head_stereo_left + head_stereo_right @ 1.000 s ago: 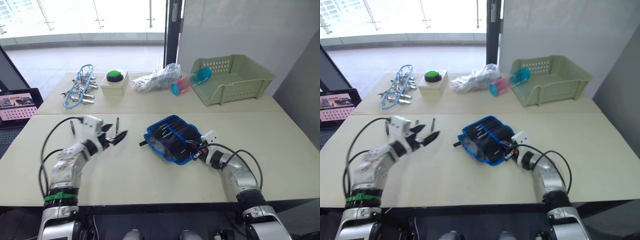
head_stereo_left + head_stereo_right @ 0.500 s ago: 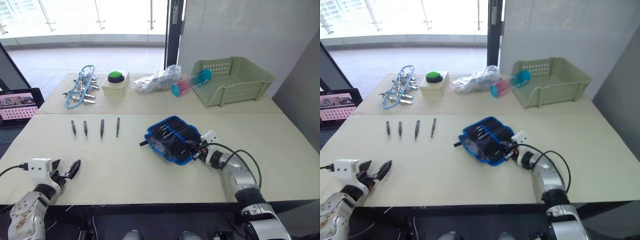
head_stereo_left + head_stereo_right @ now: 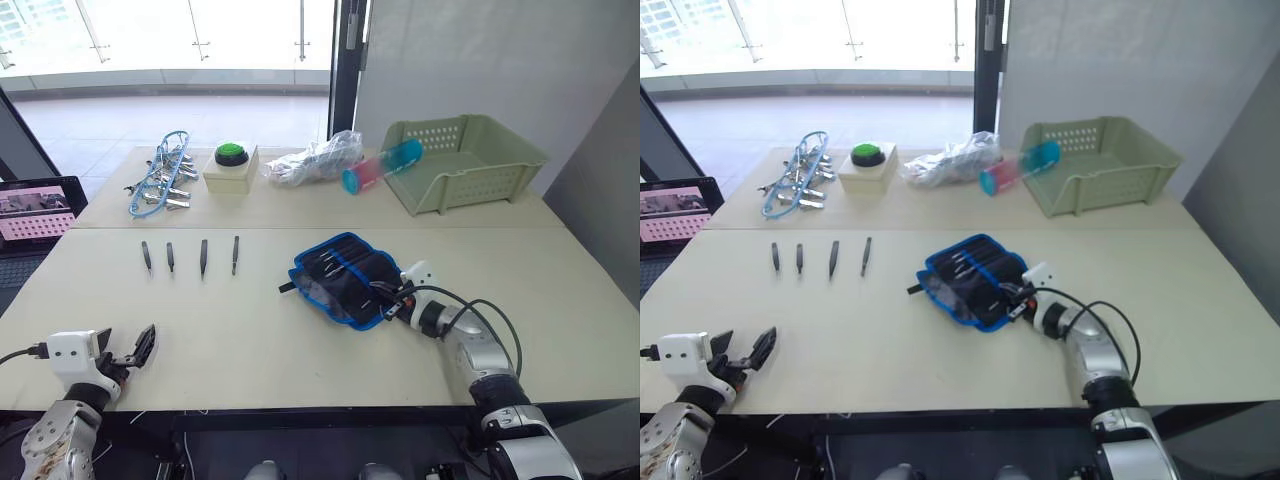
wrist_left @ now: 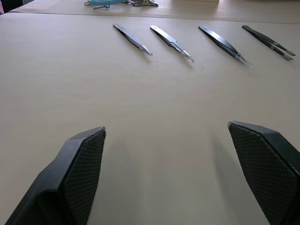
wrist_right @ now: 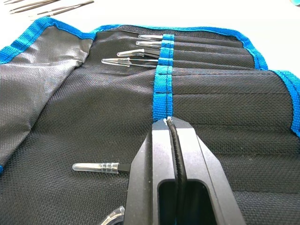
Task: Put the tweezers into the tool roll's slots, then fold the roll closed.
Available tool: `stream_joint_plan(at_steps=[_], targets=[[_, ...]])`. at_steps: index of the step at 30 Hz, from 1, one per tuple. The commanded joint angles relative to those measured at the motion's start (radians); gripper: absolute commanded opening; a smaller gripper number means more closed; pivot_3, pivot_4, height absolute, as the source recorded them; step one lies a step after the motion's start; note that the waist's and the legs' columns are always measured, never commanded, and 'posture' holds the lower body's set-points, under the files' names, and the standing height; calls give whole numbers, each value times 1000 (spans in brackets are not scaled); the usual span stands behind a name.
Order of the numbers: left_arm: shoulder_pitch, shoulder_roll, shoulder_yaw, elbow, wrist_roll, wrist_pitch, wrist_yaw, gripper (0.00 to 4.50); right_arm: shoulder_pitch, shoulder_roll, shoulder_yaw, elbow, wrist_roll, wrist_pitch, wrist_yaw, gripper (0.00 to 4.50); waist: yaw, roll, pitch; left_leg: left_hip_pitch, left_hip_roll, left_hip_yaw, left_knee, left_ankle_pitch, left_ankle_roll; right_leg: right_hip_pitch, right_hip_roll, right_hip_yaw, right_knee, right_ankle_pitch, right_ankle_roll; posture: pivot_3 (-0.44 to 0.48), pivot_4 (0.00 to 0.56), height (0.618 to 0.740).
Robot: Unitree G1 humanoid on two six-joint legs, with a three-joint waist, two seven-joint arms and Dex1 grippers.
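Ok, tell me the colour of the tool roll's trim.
Bright blue, edging the black tool roll; clearest in the right wrist view.

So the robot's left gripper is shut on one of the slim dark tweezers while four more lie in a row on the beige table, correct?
Not quite. The left gripper is open and holds nothing, as the left wrist view shows: its black fingers stand wide apart over the bare beige table. The four slim dark tweezers do lie in a row on the table, beyond it.

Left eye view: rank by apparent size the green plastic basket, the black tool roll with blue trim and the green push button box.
1. Green plastic basket, though it lies farthest.
2. Black tool roll with blue trim.
3. Green push button box, clearly smallest.
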Motion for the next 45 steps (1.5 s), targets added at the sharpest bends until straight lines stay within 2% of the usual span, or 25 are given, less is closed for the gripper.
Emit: stream_joint_plan(at_steps=[1,7,11,20,31,34,45], targets=[[-104,6,-28,-6,12,7,73,4422,31,6,24,46,-34,30,-4,0,1,0,0,0,0,0,0,0,0,0,0,0,0,0,0,0,150,740],[-304,-7,-65,157,62,20,218,4422,54,8,23,1,-28,43,-12,0,-2,-1,-1,-1,-1,1,0,0,0,-1,0,0,-1,0,0,0,150,740],[-389,16,-72,273,92,6,272,4422,74,10,18,-35,-22,56,-19,0,-1,-1,-1,-2,-1,1,0,0,0,-2,0,0,0,0,0,0,150,740],[-560,54,-66,501,83,-9,281,4422,111,15,30,-105,-28,85,-39,0,2,-2,-1,-3,-2,0,0,0,0,-2,-1,-2,0,0,0,0,150,740],[-741,147,-108,826,143,-56,297,4422,122,14,48,-144,-44,99,-47,0,-1,-2,-1,-3,-2,0,-1,0,0,-3,-1,-7,1,0,0,0,150,740],[-769,153,-133,895,165,-56,304,3609,123,14,46,-150,-44,101,-50,0,-1,-2,-1,-3,-2,-1,-1,0,0,-3,-2,-8,1,0,0,0,150,740],[-817,183,-170,1014,220,-135,357,17,128,11,50,-160,-60,95,-63,0,1,-2,-1,-2,-2,-1,-1,0,0,-3,-2,-9,2,0,0,0,150,740]])
